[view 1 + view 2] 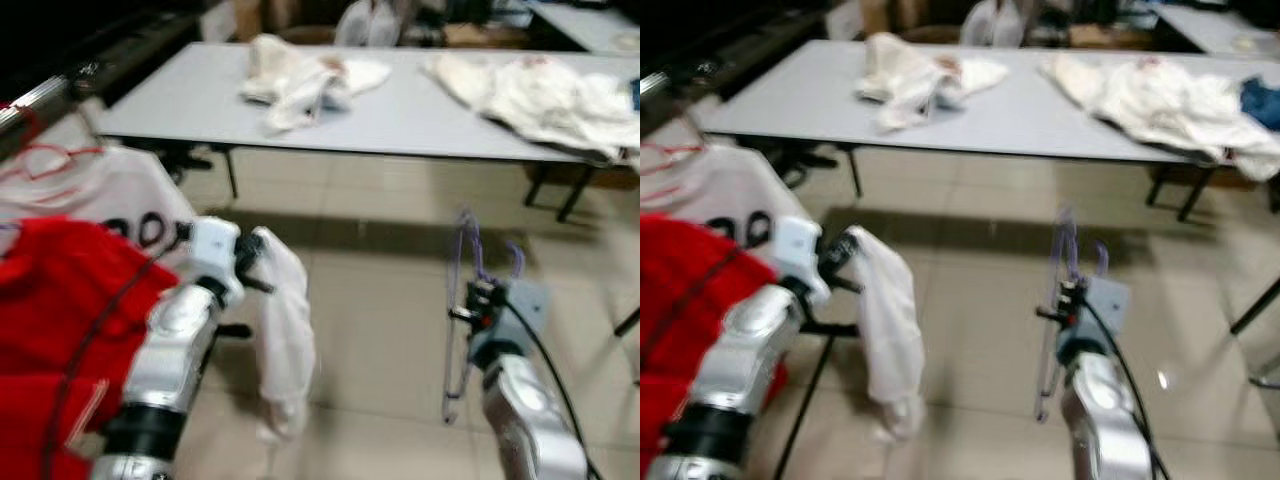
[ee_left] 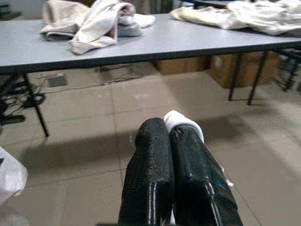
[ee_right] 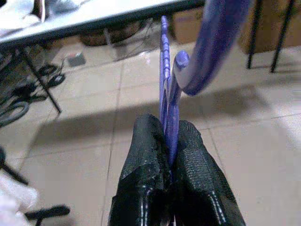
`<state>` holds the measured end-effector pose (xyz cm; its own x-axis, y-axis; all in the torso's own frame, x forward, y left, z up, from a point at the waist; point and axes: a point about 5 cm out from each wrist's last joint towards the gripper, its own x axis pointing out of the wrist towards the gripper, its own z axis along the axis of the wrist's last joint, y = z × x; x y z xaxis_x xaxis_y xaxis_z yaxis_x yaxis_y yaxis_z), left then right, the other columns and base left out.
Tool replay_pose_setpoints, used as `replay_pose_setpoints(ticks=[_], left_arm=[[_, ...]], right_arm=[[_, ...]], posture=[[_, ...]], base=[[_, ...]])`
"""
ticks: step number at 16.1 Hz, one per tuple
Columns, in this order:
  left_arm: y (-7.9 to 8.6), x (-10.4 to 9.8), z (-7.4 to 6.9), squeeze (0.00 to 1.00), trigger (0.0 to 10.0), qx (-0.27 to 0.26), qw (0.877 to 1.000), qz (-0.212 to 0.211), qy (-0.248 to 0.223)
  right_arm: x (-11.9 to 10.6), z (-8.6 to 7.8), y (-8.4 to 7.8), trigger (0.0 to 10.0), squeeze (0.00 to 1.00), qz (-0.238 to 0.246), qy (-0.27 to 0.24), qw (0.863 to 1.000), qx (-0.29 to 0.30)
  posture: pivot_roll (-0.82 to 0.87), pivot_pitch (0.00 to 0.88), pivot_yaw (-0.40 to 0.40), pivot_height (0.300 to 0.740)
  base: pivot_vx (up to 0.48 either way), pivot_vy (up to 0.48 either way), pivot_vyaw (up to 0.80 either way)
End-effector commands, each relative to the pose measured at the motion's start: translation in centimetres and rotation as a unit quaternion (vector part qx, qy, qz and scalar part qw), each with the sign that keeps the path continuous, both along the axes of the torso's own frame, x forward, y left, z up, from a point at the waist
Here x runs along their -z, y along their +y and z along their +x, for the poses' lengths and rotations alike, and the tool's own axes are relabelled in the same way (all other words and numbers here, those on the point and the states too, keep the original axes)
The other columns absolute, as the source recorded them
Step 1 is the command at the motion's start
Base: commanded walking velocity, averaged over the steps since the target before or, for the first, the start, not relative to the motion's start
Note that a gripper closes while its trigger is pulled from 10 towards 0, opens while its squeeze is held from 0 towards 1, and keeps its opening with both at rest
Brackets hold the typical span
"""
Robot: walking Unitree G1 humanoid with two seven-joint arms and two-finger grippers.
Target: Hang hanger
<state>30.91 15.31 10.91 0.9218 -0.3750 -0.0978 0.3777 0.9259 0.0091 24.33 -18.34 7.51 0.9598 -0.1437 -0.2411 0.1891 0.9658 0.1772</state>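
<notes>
Left of the long grey table [image 1: 400, 120], garments hang from my rail [image 1: 45, 92]: a red one [image 1: 60, 320] and a white printed shirt [image 1: 90, 190]. My left claw [image 1: 262, 262] is clenched on a white garment [image 1: 285, 330] that droops toward the floor. Further right, nearer me than the table, my right claw [image 3: 170, 155] is clamped on the purple hanger [image 1: 462, 300], hook sideways. To hang it well, I'd turn the hook upright, swing toward the rail, and unclamp once the hook seats.
</notes>
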Motion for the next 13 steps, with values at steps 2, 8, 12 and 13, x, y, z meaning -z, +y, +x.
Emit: replay_pose_setpoints(ticks=[2,8,12,13], left_arm=[[0.06,-0.97,0.37,0.0,10.0,0.007,1.0,0.008,-0.017],[-0.38,-1.35,0.57,0.0,10.0,0.009,1.0,-0.013,-0.027],[-0.33,-1.47,0.64,0.0,10.0,0.004,1.0,-0.01,-0.028],[-0.16,-1.25,0.48,0.0,10.0,0.002,1.0,-0.008,-0.025]], right_arm=[[-0.17,0.21,0.34,10.0,0.0,0.0,-0.007,1.0,-0.003],[0.0,0.37,-0.03,10.0,0.0,-0.005,-0.009,1.0,-0.004],[-0.88,0.57,-0.42,10.0,0.0,-0.013,-0.02,1.0,-0.009],[-0.92,0.67,-0.36,10.0,0.0,-0.013,-0.02,1.0,-0.009]], posture=[[-0.19,0.0,0.05,0.74],[-0.19,0.0,0.04,0.74],[-0.18,0.0,0.027,0.74],[-0.18,0.0,0.027,0.74]], base=[[0.0,0.354,0.0],[0.0,0.0,0.0],[0.132,0.0,0.0],[0.281,0.0,0.0]])
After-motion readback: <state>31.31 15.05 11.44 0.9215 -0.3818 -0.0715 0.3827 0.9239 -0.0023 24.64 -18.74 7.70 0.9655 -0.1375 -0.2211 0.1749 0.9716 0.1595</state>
